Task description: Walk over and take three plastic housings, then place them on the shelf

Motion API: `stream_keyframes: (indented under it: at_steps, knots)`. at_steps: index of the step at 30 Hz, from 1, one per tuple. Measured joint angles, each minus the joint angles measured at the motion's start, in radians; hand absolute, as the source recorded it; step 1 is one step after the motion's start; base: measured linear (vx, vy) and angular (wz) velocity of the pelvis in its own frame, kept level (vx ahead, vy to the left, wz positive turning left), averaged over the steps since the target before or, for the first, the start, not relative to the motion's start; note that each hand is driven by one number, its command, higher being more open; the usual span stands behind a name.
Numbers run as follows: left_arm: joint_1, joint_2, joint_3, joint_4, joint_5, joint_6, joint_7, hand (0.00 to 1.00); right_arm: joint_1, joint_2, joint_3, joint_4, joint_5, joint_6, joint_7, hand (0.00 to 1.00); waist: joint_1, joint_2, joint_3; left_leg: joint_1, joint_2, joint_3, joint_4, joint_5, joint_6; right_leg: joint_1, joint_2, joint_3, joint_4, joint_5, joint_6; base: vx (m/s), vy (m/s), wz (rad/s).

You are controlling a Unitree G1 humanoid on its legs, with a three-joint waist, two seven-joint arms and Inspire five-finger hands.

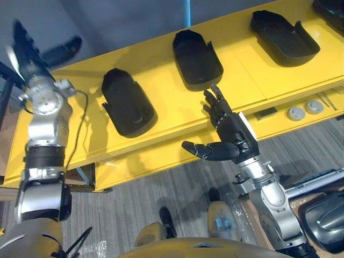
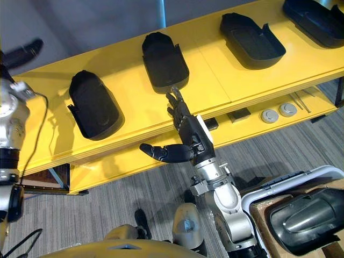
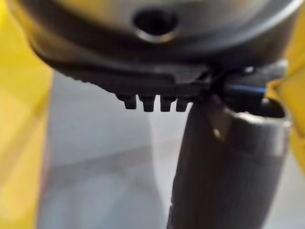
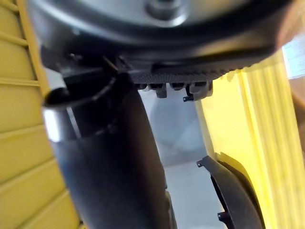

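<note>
Yellow shelf [image 1: 177, 115] holds a row of black plastic housings [image 1: 196, 59]; the right robot hand [image 1: 231, 137] hovers wide open and empty by one housing's near edge. Best lift it clear without nudging. The left robot hand [image 1: 24, 48] is wide open and empty

Grey striped carpet [image 2: 107, 204] covers the floor. A long yellow shelf [image 2: 207, 80] with a lower tier stands before a grey-blue wall [image 2: 80, 21] bearing a pale blue vertical strip [image 2: 162, 11].
</note>
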Motion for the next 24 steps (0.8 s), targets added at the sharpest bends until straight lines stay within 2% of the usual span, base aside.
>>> stream_keyframes:
  at_steps: [3, 6, 9, 11, 12, 13, 16, 17, 18, 24]
  knots:
    - [-0.005, 0.000, -0.005, -0.014, 0.027, -0.046, -0.019, 1.00, -0.010, -0.011, -0.007, 0.012, -0.017, -0.006, -0.031, 1.00, 0.008, 0.009, -0.056, 0.006, 0.000, -0.009, -0.015, 0.000, 0.000, 0.024, 0.000, -0.014, -0.038, 0.011, 0.003, 0.04, 0.022, 0.08]
    - [0.010, -0.001, -0.004, -0.032, 0.025, -0.098, -0.025, 1.00, -0.063, -0.010, -0.022, 0.022, -0.015, -0.010, -0.070, 1.00, 0.013, 0.002, -0.082, 0.026, -0.001, -0.018, -0.025, 0.001, 0.000, 0.062, 0.000, -0.028, -0.069, 0.019, 0.005, 0.03, 0.018, 0.10]
    - [0.144, -0.030, 0.022, -0.199, 0.023, -0.175, -0.022, 1.00, -0.117, -0.008, -0.038, 0.040, -0.020, -0.017, -0.133, 1.00, 0.027, -0.005, -0.108, 0.029, -0.001, -0.036, -0.028, 0.001, 0.000, 0.086, 0.000, -0.047, -0.100, 0.029, 0.007, 0.02, 0.002, 0.15]
    - [0.319, -0.132, 0.075, -0.378, 0.027, -0.257, -0.025, 1.00, -0.130, -0.006, -0.073, 0.052, -0.021, -0.019, -0.176, 1.00, 0.050, -0.007, -0.134, 0.033, -0.001, -0.057, -0.031, 0.001, 0.000, 0.113, 0.000, -0.070, -0.125, 0.033, 0.007, 0.03, -0.003, 0.25]
    - [0.367, -0.167, 0.088, -0.424, 0.028, -0.274, -0.025, 1.00, -0.130, -0.005, -0.085, 0.056, -0.020, -0.020, -0.183, 1.00, 0.056, -0.007, -0.140, 0.035, 0.000, -0.062, -0.033, 0.001, 0.000, 0.120, 0.000, -0.077, -0.129, 0.033, 0.007, 0.04, -0.006, 0.30]
    - [0.463, -0.235, 0.111, -0.507, 0.035, -0.311, -0.027, 1.00, -0.130, -0.002, -0.110, 0.067, -0.020, -0.023, -0.194, 1.00, 0.070, -0.011, -0.148, 0.040, 0.000, -0.073, -0.034, 0.001, -0.001, 0.139, 0.000, -0.093, -0.144, 0.033, 0.008, 0.04, -0.013, 0.39]
    - [0.711, -0.404, 0.161, -0.690, 0.066, -0.362, -0.058, 1.00, -0.125, 0.030, -0.186, 0.082, -0.018, -0.024, -0.195, 1.00, 0.102, -0.026, -0.168, 0.043, 0.000, -0.113, -0.040, 0.005, -0.006, 0.182, 0.001, -0.138, -0.178, 0.037, 0.008, 0.02, -0.017, 0.38]
    - [0.755, -0.433, 0.169, -0.716, 0.066, -0.373, -0.070, 1.00, -0.123, 0.039, -0.200, 0.082, -0.018, -0.023, -0.195, 1.00, 0.111, -0.031, -0.170, 0.045, 0.000, -0.119, -0.041, 0.005, -0.007, 0.190, 0.001, -0.148, -0.183, 0.037, 0.008, 0.01, -0.014, 0.20]
    - [0.945, -0.572, 0.205, -0.847, 0.062, -0.484, -0.219, 1.00, -0.116, 0.111, -0.300, 0.085, -0.017, -0.021, -0.150, 1.00, 0.174, -0.120, -0.205, 0.036, -0.001, -0.158, -0.045, 0.009, -0.013, 0.218, 0.000, -0.198, -0.207, 0.037, 0.008, 0.00, -0.005, 0.08]
    - [0.951, -0.590, 0.203, -0.847, 0.062, -0.484, -0.219, 1.00, -0.106, 0.113, -0.300, 0.085, -0.017, -0.021, -0.148, 1.00, 0.174, -0.124, -0.203, 0.035, -0.002, -0.162, -0.043, 0.009, -0.013, 0.219, -0.001, -0.202, -0.205, 0.037, 0.008, 0.00, 0.000, 0.01]
